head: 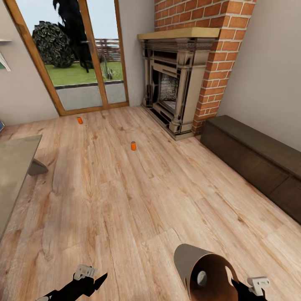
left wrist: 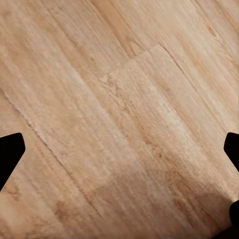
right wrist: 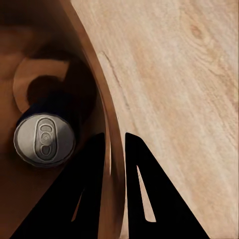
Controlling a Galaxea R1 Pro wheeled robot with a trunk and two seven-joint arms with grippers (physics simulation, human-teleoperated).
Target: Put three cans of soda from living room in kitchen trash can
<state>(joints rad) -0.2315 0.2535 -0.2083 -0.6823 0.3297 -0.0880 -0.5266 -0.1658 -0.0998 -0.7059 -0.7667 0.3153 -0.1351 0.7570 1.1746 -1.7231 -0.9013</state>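
Note:
Two orange cans of soda stand on the living room's wood floor, one [head: 133, 145] mid-room and one [head: 79, 120] near the glass doors. My right gripper [head: 240, 286] holds the tash can [head: 196, 261] low at the near right, tilted so its brown inside faces me. In the right wrist view the fingers [right wrist: 94, 164] are shut on the bin's rim [right wrist: 107, 114], one inside and one outside. A dark-bodied can with a silvery top [right wrist: 45, 139] lies inside the bin [head: 202, 277]. My left gripper [head: 98, 279] hangs open over bare floor [left wrist: 119, 154], holding nothing.
Wood-framed glass doors [head: 79, 54] stand at the back left. A fireplace [head: 175, 83] with a brick chimney fills the back right, and a long dark low cabinet [head: 255, 159] runs along the right wall. A grey-topped piece of furniture [head: 14, 167] juts in at the left.

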